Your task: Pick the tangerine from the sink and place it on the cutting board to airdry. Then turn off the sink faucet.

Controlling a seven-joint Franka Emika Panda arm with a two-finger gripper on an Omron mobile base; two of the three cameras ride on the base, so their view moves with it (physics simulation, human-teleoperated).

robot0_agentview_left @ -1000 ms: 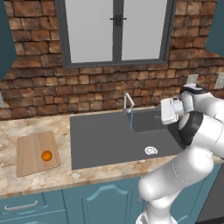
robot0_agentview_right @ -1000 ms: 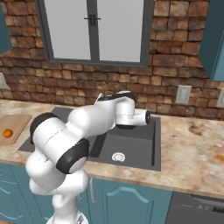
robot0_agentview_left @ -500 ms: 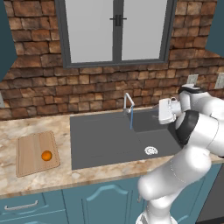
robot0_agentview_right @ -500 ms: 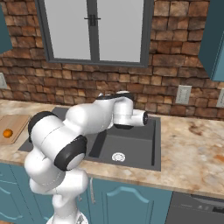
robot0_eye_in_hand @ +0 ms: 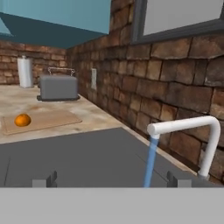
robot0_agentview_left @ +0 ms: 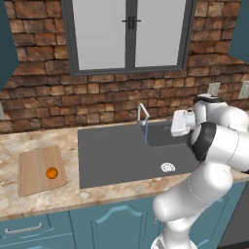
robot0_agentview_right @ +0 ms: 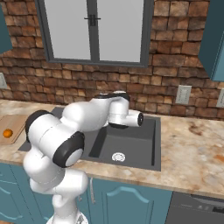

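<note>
Beside the sink faucet (robot0_eye_in_hand: 188, 127), the gripper (robot0_eye_in_hand: 111, 179) gapes wide, empty.

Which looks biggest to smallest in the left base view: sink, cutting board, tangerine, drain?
1. sink
2. cutting board
3. drain and tangerine look about alike; I won't rank them.

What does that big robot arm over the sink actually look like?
The arm is built of chunky, rounded, glossy white segments joined by dark, near-black bands at the joints. Its end is a boxy white hand carrying the pincer, with two small dark grey finger tips. No loose cables or markings are visible.
</note>
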